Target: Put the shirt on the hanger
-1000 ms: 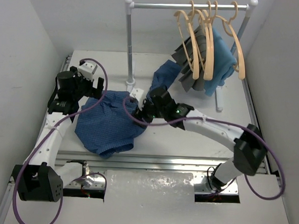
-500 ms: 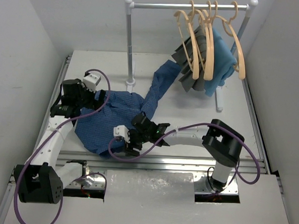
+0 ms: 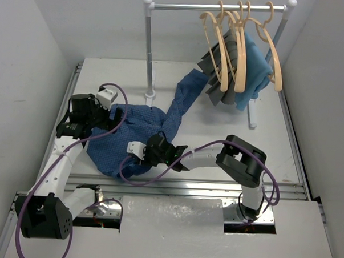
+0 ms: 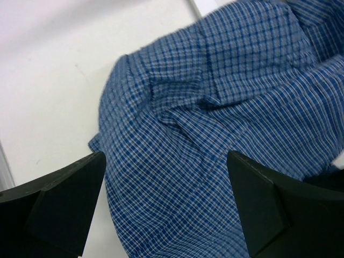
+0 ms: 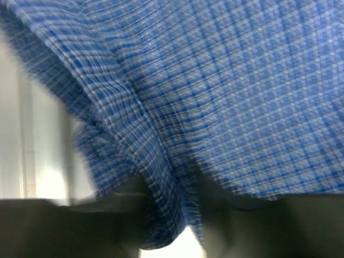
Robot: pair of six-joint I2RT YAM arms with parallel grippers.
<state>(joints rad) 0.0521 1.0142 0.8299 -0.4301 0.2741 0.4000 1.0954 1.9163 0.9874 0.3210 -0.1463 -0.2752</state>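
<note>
Top external view had the shirt (image 3: 126, 139) lying in a crumpled heap on the table (image 3: 263, 121), over toward the left side, with one sleeve stretched out and up toward the foot of the rack (image 3: 148, 48). The tan hangers (image 3: 240, 58) were all up on the rail at the far right, well apart from the main heap, hanging next to a grey pleated garment (image 3: 215, 74) and a light blue garment (image 3: 256, 61).

The left gripper (image 3: 114, 116) was at the far-left edge of the heap. On its wrist cam the left gripper (image 4: 166, 215) had its fingers (image 4: 59, 204) spread wide with nothing between them, just hovering over wrinkled check fabric (image 4: 215, 107) and a bit of bare table.

The right gripper (image 3: 137, 157) sat low at the near edge of the heap. Its wrist cam was pretty blurry, but the right gripper (image 5: 169, 217) looked pinched onto a fold of the shirt (image 5: 226, 97), with cloth filling most of that view.
</note>
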